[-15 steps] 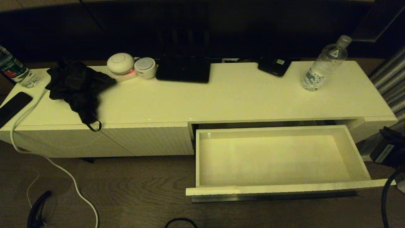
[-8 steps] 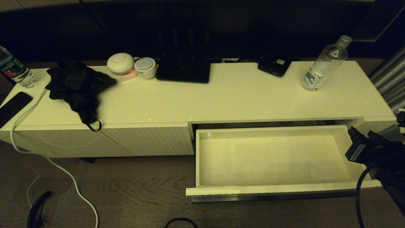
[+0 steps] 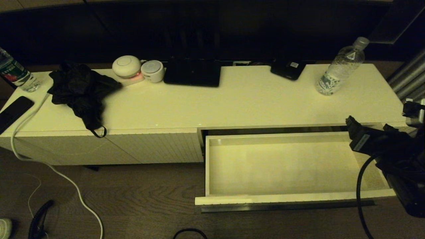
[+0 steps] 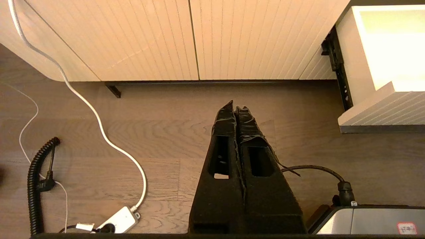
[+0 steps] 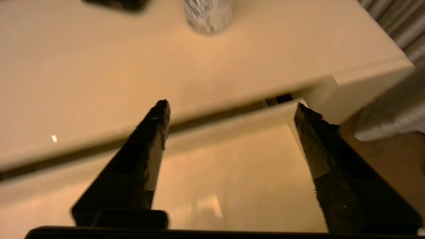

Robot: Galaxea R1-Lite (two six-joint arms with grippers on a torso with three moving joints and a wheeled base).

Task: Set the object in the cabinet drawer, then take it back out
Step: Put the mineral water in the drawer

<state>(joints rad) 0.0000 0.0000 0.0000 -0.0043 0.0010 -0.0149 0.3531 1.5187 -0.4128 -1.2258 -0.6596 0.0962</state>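
right gripper (image 5: 230,108): I see fingers (image 5: 146,159) spread wide, holding nothing, over open cabinet drawer's (image 3: 285,199) right end
left gripper (image 4: 236,109): clenched, empty
water bottle (image 3: 342,66): upright, far right

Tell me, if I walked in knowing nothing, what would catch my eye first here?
Probably the cabinet drawer, pulled wide open and bare inside, at the right end of the long cream cabinet. Then the right gripper, a black claw with fingers spread, hovering over the drawer's right end. The clear water bottle stands upright on the cabinet top behind it, untouched, while the left gripper hangs shut above the floor.
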